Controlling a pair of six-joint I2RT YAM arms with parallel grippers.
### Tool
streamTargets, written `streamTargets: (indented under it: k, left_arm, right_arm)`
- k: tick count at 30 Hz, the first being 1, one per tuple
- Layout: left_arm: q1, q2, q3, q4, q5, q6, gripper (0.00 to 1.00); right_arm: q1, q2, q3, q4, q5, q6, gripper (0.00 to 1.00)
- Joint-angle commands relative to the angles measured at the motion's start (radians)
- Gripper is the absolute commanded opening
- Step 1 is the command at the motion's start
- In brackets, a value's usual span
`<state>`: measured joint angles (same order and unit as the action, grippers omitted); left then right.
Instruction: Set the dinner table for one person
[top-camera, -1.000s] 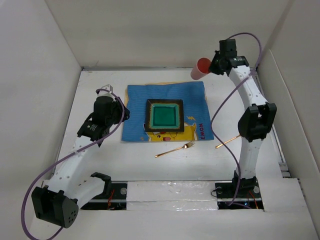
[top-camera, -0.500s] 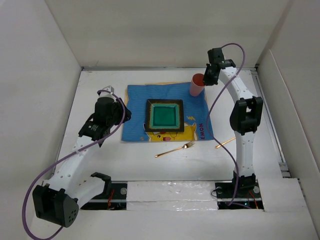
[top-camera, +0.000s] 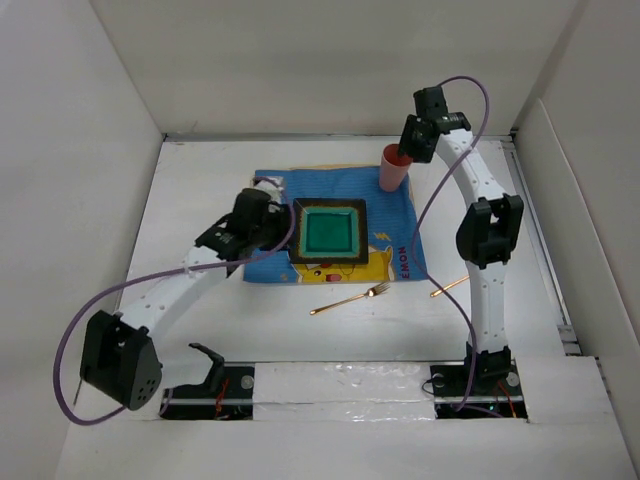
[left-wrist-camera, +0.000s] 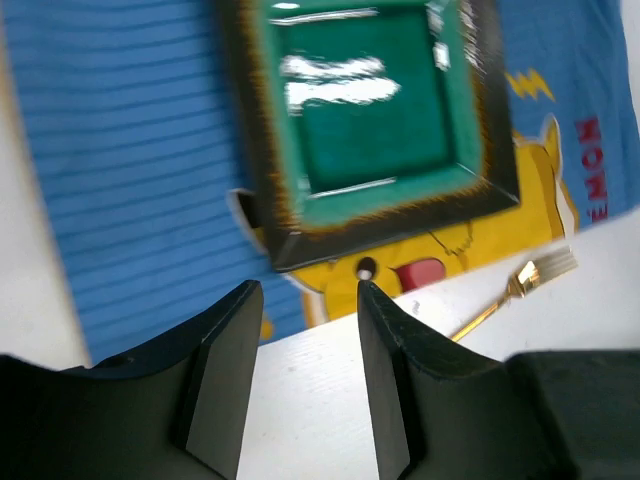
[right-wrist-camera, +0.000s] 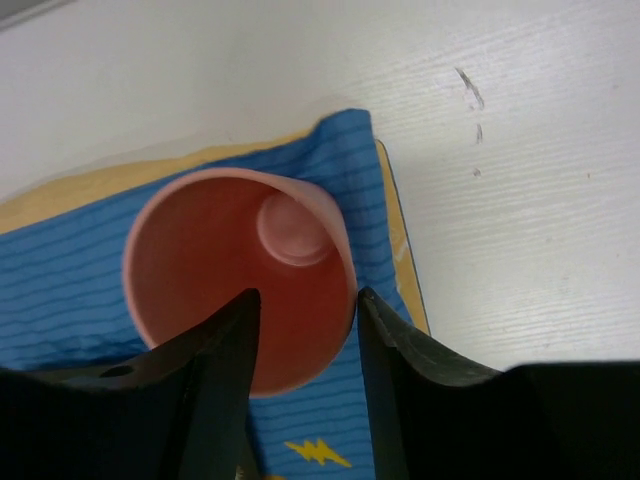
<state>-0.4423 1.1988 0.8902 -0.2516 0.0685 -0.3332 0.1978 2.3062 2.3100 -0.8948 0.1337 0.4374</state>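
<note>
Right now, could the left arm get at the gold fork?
Probably yes: the left gripper, open and empty, hovers by the green plate; the gold fork lies uncovered on the table nearby.

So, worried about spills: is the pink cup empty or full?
Empty: the right wrist view looks down into the pink cup, and its bare bottom shows, no liquid.
</note>
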Motion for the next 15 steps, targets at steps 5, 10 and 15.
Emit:
streamTargets:
  k: [5,10,15]
  left_arm:
    - [-0.372,0.12,0.121,0.048,-0.113,0.22,0.48]
    - [-0.444,0.211,0.066,0.087,-0.01,0.209,0.52]
    - [-0.476,0.255,0.058,0.129,0.028,0.218,0.52]
  right_arm:
    - [-0.037,-0.146,0.048,0.048,-0.184,-0.012,0.59]
    - [-0.069,-0.298,-0.07,0.103,-0.295,-0.009,0.66]
    - [-0.081,-0.454,-0.213,0.178,-0.313,0.009,0.46]
